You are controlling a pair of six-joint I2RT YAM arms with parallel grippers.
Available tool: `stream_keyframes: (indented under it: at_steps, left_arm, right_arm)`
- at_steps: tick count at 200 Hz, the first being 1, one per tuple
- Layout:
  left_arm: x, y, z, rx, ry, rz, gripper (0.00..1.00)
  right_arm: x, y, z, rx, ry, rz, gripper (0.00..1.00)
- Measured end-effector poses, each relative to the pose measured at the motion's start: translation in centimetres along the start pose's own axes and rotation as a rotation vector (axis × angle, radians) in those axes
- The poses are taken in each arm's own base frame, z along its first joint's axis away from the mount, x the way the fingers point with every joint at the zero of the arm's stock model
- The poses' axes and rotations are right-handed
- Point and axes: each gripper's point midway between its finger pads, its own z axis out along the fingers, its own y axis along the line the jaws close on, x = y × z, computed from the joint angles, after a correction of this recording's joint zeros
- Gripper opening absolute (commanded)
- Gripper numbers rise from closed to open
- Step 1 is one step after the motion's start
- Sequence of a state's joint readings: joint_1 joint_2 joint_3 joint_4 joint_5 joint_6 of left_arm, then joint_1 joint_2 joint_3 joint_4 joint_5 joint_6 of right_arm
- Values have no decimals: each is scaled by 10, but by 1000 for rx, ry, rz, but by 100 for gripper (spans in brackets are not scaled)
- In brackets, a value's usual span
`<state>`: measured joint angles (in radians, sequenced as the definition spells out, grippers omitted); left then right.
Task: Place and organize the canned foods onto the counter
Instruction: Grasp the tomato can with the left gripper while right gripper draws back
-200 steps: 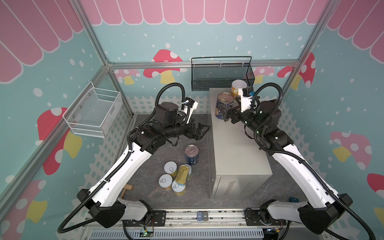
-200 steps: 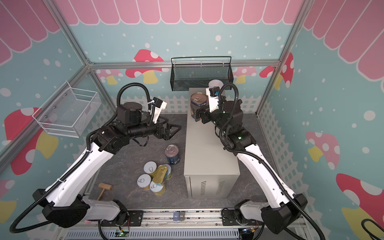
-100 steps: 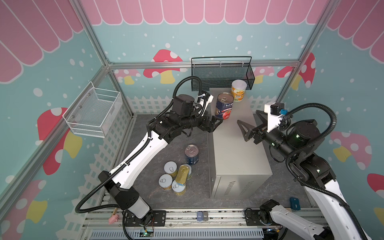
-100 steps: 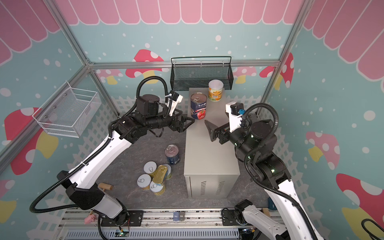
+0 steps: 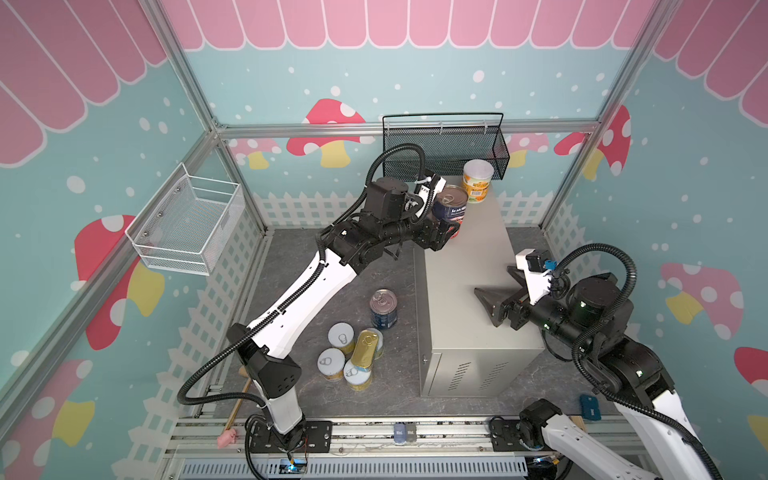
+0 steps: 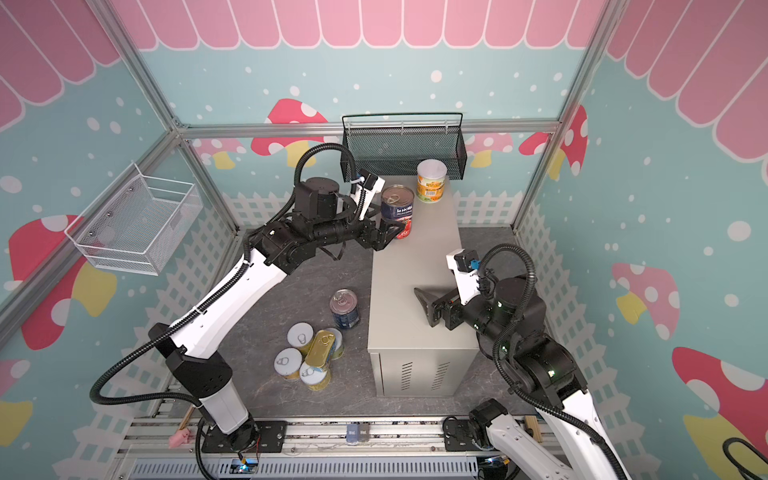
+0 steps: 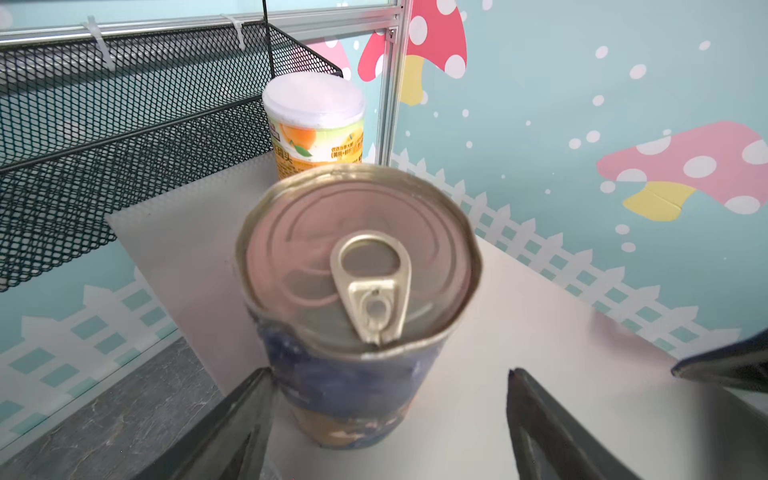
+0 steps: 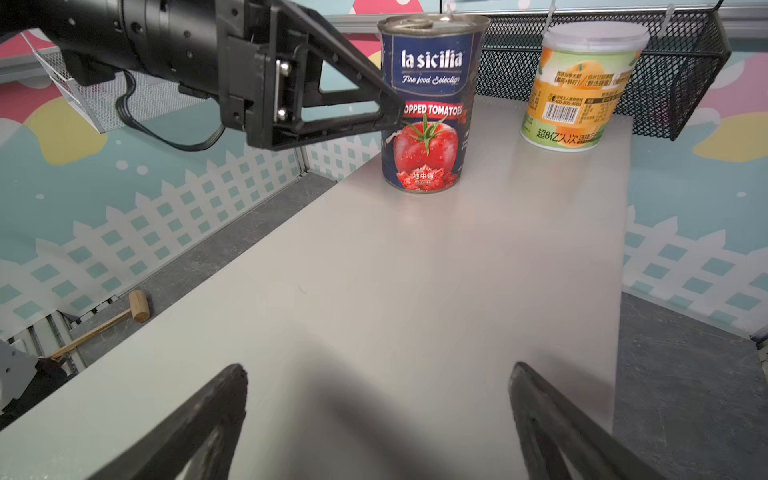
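Cans first, in both top views: the blue tomato can (image 5: 451, 203) (image 6: 397, 205) stands upright at the far end of the counter (image 5: 469, 266) (image 6: 407, 266), near its left edge. A yellow can (image 5: 477, 183) (image 6: 431, 183) stands just behind it, in front of the black mesh basket (image 5: 444, 149). My left claw (image 5: 449, 232) (image 6: 397, 222) reaches in from the floor side and straddles the tomato can low on its label. My right claw (image 5: 496, 282) hovers over the middle of the counter, spread wide. On the floor (image 5: 332, 266) left of the counter a second blue can (image 5: 384, 309) stands alone. Nearer the rail (image 5: 365, 432), four yellow cans (image 5: 331, 361) huddle together, and the flat gold tin (image 5: 365, 347) lies tilted across them.

From the left wrist I see the tomato can (image 7: 357, 266) between my fingers, pull tab up. One finger (image 7: 241, 415) is right at its side, while the other (image 7: 548, 428) stands apart from it. So the left claw is open around the can, not clamped.

From the right wrist, the right claw (image 8: 378, 374) gapes wide above bare counter (image 8: 415, 291). Ahead, a left claw finger (image 8: 353, 108) touches the tomato can's label (image 8: 428, 124). The yellow can (image 8: 582, 91) stands apart from it, and a wooden mallet (image 8: 135, 307) lies on the floor.
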<state>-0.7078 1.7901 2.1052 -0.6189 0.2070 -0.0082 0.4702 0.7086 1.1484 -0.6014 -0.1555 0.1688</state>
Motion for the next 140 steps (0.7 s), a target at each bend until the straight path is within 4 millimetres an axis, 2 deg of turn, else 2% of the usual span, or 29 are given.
stream_keyframes:
  at_steps: [34, 103, 140]
  left_arm:
    - [-6, 7, 11, -28, -15, 18, 79]
    - [-11, 16, 25, -60, -26, 45, 58]
    - [-16, 25, 36, -71, -39, 48, 54]
  right_arm:
    - [2, 2, -8, -5, -10, -2, 99]
    - [11, 7, -1, -40, 15, -20, 99]
    - [11, 8, -1, -47, 12, -33, 99]
